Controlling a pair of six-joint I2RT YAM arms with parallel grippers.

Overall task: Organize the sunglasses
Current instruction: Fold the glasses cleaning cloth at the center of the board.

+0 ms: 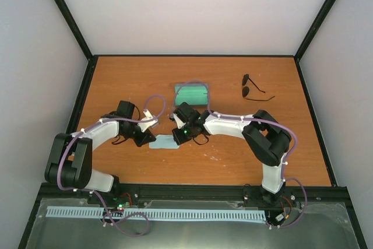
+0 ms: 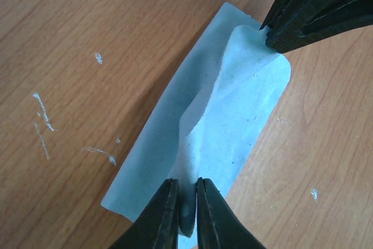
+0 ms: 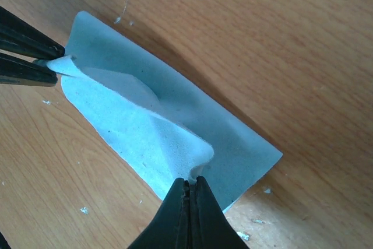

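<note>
The sunglasses (image 1: 252, 87) lie unfolded on the table at the back right, far from both grippers. A light-blue cloth (image 1: 164, 142) lies on the table between the two grippers, one flap raised and doubled over the rest. My left gripper (image 2: 186, 185) pinches one raised corner of the cloth (image 2: 233, 126), its jaws a sliver apart with fabric filling the gap. My right gripper (image 3: 190, 182) is shut tight on the opposite raised corner of the cloth (image 3: 134, 126). Each wrist view shows the other gripper's fingers (image 2: 309, 10) at the far corner.
An open case (image 1: 192, 94) with a green inside sits just behind the grippers at the table's middle. Black frame posts and grey walls bound the table. Small white flecks (image 2: 44, 121) mark the wood near the cloth.
</note>
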